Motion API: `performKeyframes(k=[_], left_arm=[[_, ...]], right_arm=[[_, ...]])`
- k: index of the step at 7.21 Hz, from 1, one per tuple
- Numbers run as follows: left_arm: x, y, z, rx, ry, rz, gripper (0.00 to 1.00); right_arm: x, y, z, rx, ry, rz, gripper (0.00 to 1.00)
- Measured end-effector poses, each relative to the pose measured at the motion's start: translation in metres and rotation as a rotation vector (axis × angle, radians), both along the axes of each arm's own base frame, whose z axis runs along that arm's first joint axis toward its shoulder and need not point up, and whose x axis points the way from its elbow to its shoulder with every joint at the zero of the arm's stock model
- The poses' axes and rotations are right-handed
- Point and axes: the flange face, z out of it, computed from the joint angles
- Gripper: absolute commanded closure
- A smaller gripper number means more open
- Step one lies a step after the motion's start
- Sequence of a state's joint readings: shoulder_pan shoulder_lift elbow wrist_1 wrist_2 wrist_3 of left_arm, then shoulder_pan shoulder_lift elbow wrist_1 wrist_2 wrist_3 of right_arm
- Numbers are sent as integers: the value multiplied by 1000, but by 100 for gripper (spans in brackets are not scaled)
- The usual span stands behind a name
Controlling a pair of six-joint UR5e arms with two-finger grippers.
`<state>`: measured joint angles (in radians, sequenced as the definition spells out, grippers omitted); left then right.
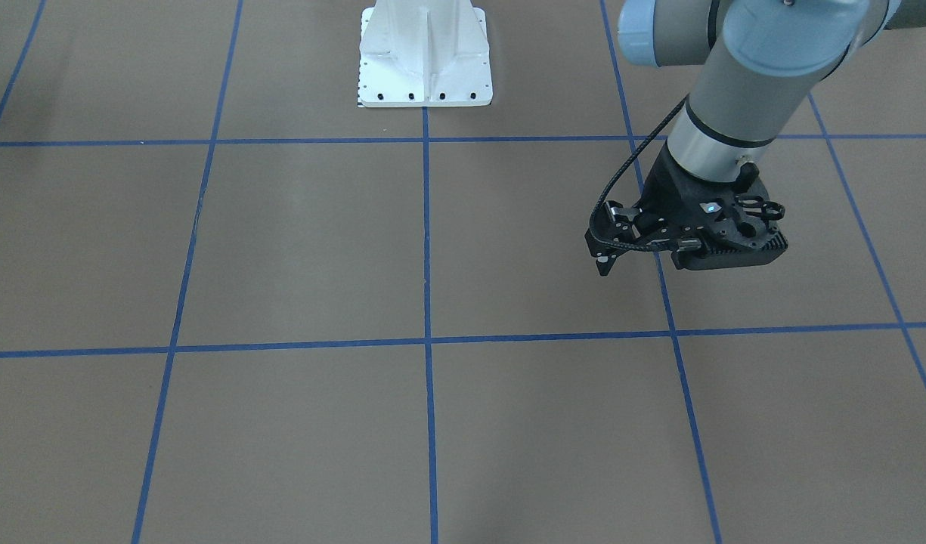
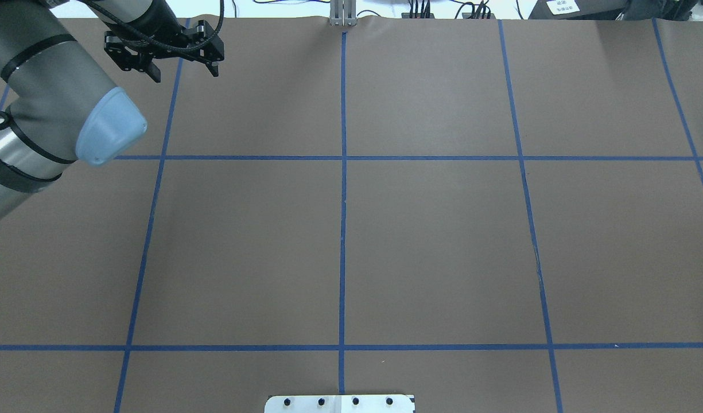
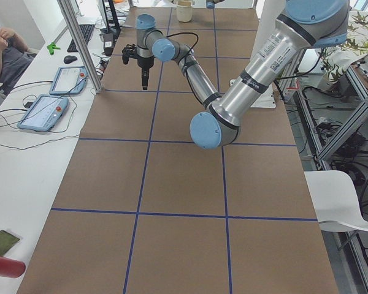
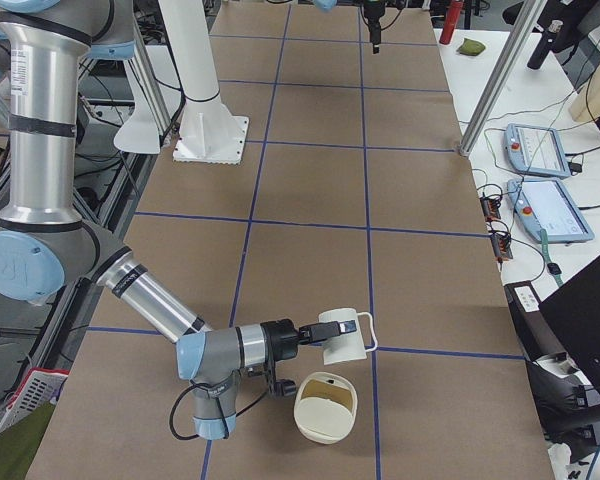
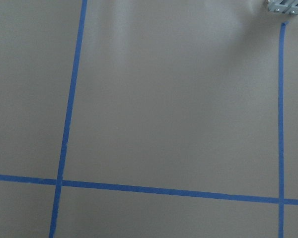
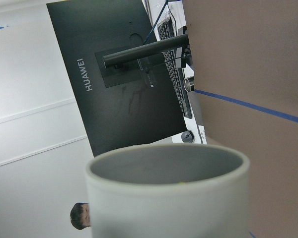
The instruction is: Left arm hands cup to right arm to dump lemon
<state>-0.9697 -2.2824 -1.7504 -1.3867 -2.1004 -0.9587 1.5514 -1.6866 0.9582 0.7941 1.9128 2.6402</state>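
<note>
My right gripper [image 4: 315, 335] holds the cup [image 4: 344, 338], an off-white mug with a handle, on its side in the air, mouth pointing away from the arm. It hangs just above a cream bowl-like container [image 4: 325, 405] on the table. In the right wrist view the cup [image 6: 169, 198] fills the bottom and shows a dark grey inside. I cannot make out the lemon. My left gripper [image 2: 185, 73] is open and empty, high over the far left of the table, fingers pointing down. It also shows in the front-facing view [image 1: 644, 249].
The brown table carries a blue tape grid. The white robot base [image 1: 425, 60] stands at the near middle edge. A metal post [image 3: 80, 43], tablets [image 4: 540, 150], a monitor [image 6: 124, 84] and a seated person [image 3: 0, 49] line the operators' side.
</note>
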Motion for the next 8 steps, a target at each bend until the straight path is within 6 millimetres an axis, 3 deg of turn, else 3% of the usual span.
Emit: performKeyframes(k=[4,8], left_arm=[[9,3,-8,10,-25,-3,0],[12,4,-16,18,-36,-8,0]], right_arm=[[5,12,0,18,-138,42,100],[8,9,-3,4,-251,58,100]])
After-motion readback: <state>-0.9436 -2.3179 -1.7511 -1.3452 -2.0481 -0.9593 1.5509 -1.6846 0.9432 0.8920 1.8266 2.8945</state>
